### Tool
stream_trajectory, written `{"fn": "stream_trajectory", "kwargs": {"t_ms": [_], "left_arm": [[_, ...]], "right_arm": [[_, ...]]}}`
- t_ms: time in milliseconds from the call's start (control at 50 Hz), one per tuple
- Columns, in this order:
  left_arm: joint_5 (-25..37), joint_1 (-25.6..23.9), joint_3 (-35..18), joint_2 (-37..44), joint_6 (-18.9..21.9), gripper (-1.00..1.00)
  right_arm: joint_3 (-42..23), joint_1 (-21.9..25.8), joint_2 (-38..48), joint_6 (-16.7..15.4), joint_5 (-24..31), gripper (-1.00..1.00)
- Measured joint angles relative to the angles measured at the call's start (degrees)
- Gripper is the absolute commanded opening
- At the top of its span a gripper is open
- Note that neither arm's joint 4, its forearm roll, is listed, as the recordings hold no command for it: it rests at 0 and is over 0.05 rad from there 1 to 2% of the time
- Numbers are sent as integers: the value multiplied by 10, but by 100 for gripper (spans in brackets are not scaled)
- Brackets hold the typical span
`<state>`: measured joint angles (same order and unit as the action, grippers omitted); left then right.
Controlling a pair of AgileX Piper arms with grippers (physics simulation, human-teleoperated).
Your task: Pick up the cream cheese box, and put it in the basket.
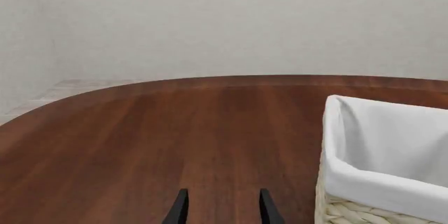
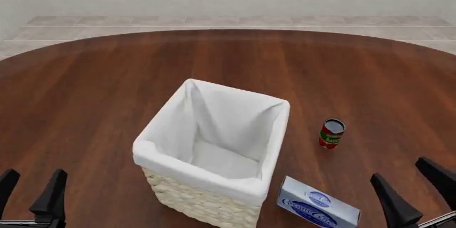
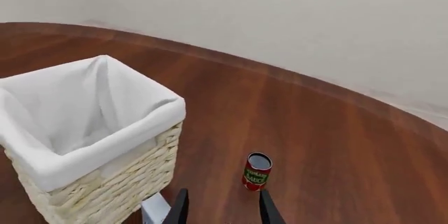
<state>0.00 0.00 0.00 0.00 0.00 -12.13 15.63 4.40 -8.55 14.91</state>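
cream cheese box [image 2: 317,204]: it's lying flat on the worktop [image 2: 93,94], just off your right hand's inner side and a bit ahead of it, right by the basket's near corner. Your right wrist view only catches a pale corner of it [image 3: 155,209] next to the fingers.
basket [image 2: 202,202]: sits between your two hands, forward of both, white liner folded over the rim, nothing inside that you can see.
right hand [image 2: 418,188]: fingers spread apart, holding nothing, hovering low at the near edge, the box near it but not touching.
left hand [image 2: 30,189]: fingers apart too, nothing in it, well off to the basket's far side from the box.
red can [image 2: 331,133]: standing upright ahead of your right hand, beyond the box, apart from the basket.
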Motion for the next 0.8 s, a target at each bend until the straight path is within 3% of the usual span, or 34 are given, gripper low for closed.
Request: {"fn": "stream_trajectory", "kwargs": {"t_ms": [800], "left_arm": [[0, 0, 0, 0, 0, 100]], "right_arm": [[-3, 58, 81, -33, 11, 100]]}}
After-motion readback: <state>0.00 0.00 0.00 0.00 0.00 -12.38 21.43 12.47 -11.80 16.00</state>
